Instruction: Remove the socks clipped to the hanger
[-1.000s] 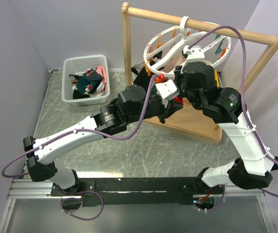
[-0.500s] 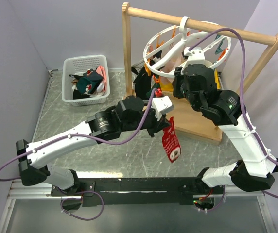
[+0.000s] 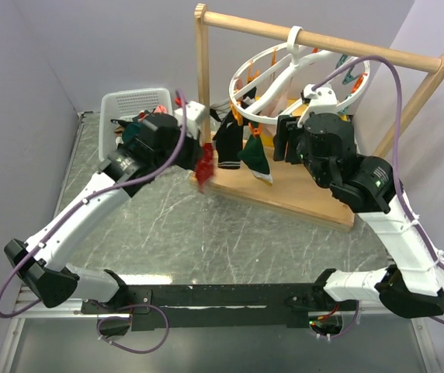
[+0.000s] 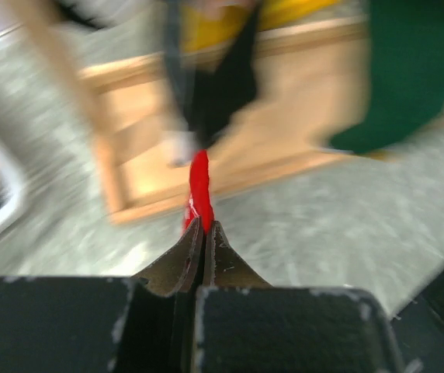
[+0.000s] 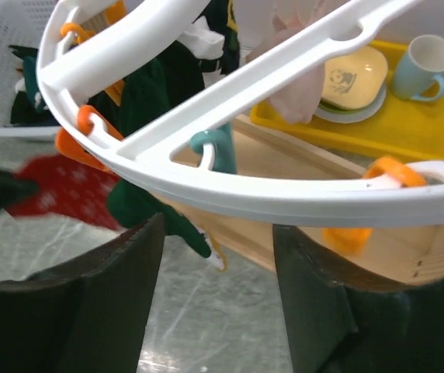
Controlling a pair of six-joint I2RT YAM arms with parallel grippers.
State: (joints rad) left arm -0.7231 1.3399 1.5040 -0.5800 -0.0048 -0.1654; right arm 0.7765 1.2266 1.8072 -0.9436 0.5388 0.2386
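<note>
- Pinching a red fabric sock in the left gripper, jaws pressed together, near the white slatted plastic basket at the table's far left corner.
- Hanging from a wooden rail by the far edge: white round plastic hanger, with a dark green sock and a black sock held in orange clips.
- Spread apart under the hanger's rim, gripping nothing: right gripper.

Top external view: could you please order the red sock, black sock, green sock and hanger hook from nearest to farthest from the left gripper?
1. red sock, pinched in the left gripper
2. black sock, just right
3. green sock, farther right
4. hanger hook, far upper right
</note>
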